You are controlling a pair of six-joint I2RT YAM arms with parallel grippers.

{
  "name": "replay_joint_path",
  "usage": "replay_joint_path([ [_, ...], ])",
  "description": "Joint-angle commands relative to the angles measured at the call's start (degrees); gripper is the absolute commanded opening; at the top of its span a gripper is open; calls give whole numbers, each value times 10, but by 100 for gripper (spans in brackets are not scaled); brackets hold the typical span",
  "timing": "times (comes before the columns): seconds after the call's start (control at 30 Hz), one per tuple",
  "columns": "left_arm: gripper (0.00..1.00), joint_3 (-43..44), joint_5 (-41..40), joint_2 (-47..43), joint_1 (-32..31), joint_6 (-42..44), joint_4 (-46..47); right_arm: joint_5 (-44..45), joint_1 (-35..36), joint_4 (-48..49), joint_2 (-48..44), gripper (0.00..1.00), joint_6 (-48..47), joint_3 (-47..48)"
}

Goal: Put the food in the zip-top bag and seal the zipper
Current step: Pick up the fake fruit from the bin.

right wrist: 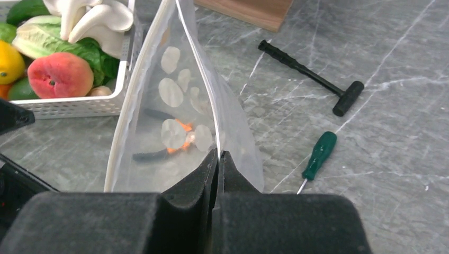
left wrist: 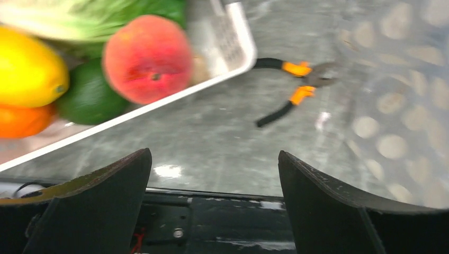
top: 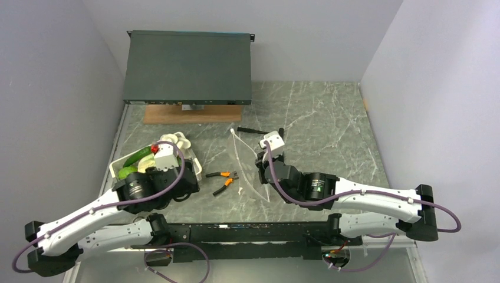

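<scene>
- Right wrist view, nearest first: the right jaws are pressed together on one edge of the zip-top bag [right wrist: 174,121], holding it upright above the desk [right wrist: 381,174]; the two strips of the zipper [right wrist: 127,127] stand apart, so the mouth is open.
- Nothing lies inside the bag; the orange shape seen through the plastic is the pliers [top: 223,178], lying on the desk beyond it.
- In the left wrist view the left jaws stand wide apart with nothing between them, above bare desk just beside the white basket [left wrist: 233,58].
- The basket holds all the food in sight: peach [left wrist: 147,58], lemon [left wrist: 29,69], orange [left wrist: 21,119], round green piece [left wrist: 87,98] and leafy piece [left wrist: 106,13]; the mushroom cluster [right wrist: 98,18] is at its far end.
- Judged from this, the task is barely begun; the bag is held ready, every piece has yet to go in, and the sealing comes last.
</scene>
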Motion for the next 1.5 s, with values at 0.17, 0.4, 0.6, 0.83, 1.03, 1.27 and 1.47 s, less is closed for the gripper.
replay_joint_path([
  [0.17, 100, 21, -130, 94, 7, -144, -147, -32, 1, 60, -40, 0, -18, -31],
  [0.4, 100, -5, -47, 71, 138, -13, 17, -49, 2, 78, -75, 0, -29, -52],
  [0.6, 100, -44, -33, 61, 193, 10, 98, -59, 1, 88, -89, 0, -38, -64],
  [0.83, 100, -66, -38, 101, 210, -6, 118, -65, 2, 104, -85, 0, -46, -73],
  [1.03, 100, -81, -62, 133, 212, -28, 121, -62, 2, 107, -82, 0, -56, -72],
  [1.27, 100, -122, -67, 129, 215, -22, 182, -55, 1, 109, -87, 0, -58, -79],
  [1.47, 100, -142, -84, 124, 217, -49, 171, -58, 2, 111, -77, 0, -57, -74],
])
